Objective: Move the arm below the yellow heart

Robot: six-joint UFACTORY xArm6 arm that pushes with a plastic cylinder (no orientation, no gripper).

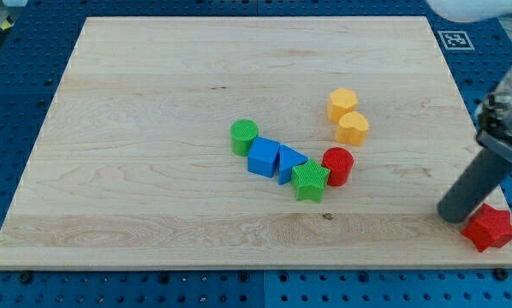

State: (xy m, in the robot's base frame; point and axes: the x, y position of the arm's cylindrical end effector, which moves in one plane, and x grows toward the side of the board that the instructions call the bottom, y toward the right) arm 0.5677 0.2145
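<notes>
My tip (455, 214) rests at the tabletop's (153, 214) right edge beside the red star (489, 228), holding nothing, and sweeping left toward the yellow heart (353, 128) risks nudging the red cylinder (337, 165).

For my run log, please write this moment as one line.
tip: view's lower right, beside red star | yellow heart: below yellow hexagon, touching | tip not yet below heart | other blocks: clustered mid-board

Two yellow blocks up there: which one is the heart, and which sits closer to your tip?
The lower yellow heart is the one, notched on top and nearer my tip. The yellow hexagon touches it from above, farther off.
</notes>
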